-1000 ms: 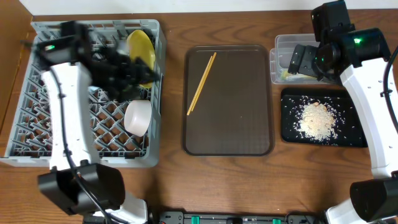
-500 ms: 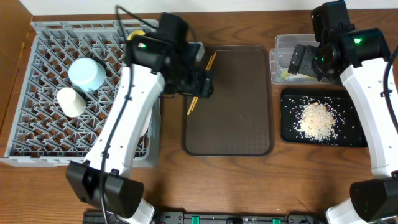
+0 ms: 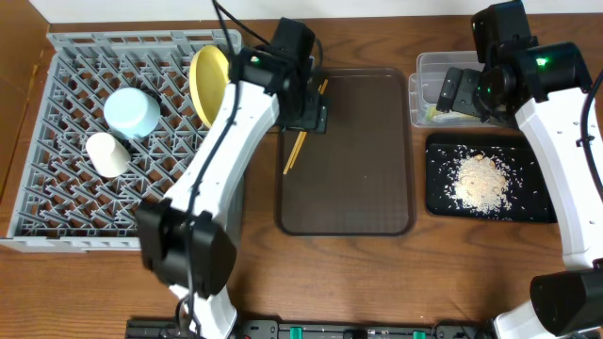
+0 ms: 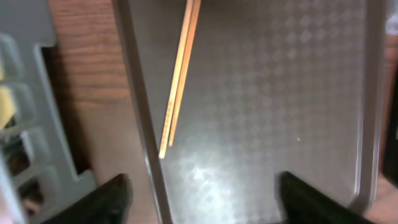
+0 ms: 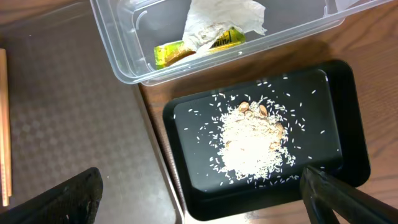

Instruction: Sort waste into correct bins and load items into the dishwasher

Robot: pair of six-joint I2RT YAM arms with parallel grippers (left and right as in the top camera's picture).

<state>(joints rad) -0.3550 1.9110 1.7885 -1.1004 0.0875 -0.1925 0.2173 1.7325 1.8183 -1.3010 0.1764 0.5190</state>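
Overhead first: I see the large square grey plastic dish rack on the left of the wooden worktop. The round yellow plate stands on edge at the rack's far right side, and the light blue bowl and small cream cup sit among the pegs. My left gripper hangs over the far left part of the dark brown serving tray, above the thin wooden chopsticks lying there. The right gripper sits over the clear plastic rectangular tub. Just nearer than the tub is the shallow black rectangular tray, which carries the whitish rice scraps.

From the left wrist, the jaws stand wide apart over bare tray surface. The chopsticks lie just beyond them, close to the tray's left rim, untouched.

From the right wrist, the jaws are spread wide too, gripping nothing. The small green printed snack wrapper and white paper piece lie in the tub, and the rice is heaped in the black tray.
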